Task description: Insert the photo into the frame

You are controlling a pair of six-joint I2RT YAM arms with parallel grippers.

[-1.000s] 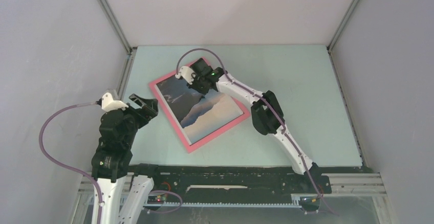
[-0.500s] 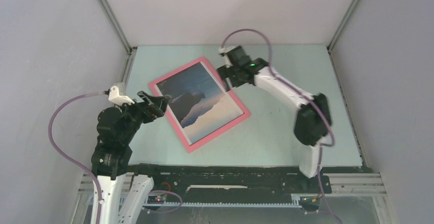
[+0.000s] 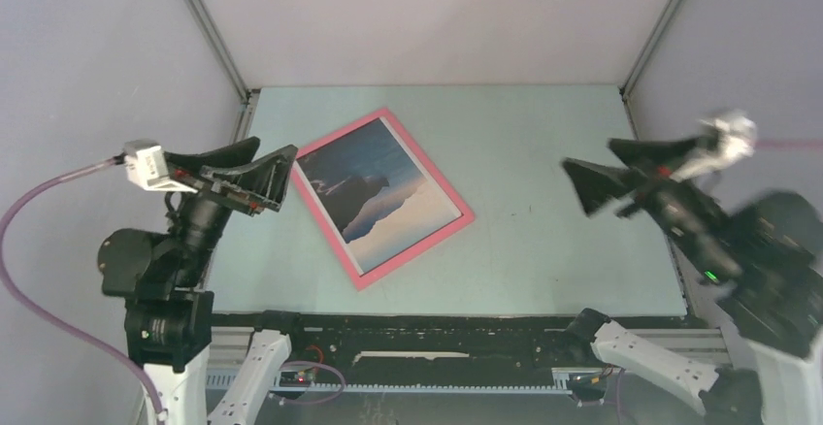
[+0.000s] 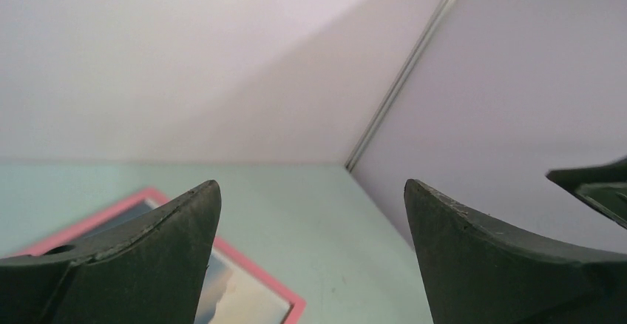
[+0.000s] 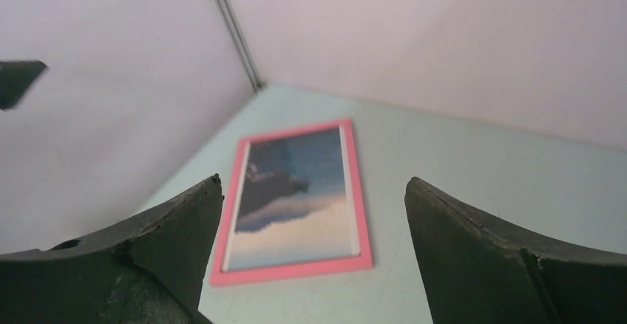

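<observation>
The salmon-pink frame (image 3: 417, 250) lies flat and skewed on the pale green table, left of centre. The photo (image 3: 374, 187), a dark rock against blue sky and white mist, lies face up inside its border. My left gripper (image 3: 276, 146) hovers open and empty, high by the frame's left corner. My right gripper (image 3: 587, 153) is raised over the right side of the table, open and empty, well clear of the frame. In the right wrist view the frame (image 5: 296, 271) and photo (image 5: 296, 198) show between the spread fingers of my right gripper (image 5: 313, 180). In the left wrist view my left gripper (image 4: 310, 183) stands open, the frame's corner (image 4: 251, 268) behind the left finger.
Grey enclosure walls stand on three sides, with aluminium posts (image 3: 209, 27) at the back corners. A black rail (image 3: 417, 328) runs along the table's near edge by the arm bases. The table surface (image 3: 543, 153) is bare to the right of the frame.
My right gripper left the frame's far corner, swung back to the right, rose and opened. My left gripper lifted up and away from the frame's left edge, opening wider. The frame and photo stayed put.
</observation>
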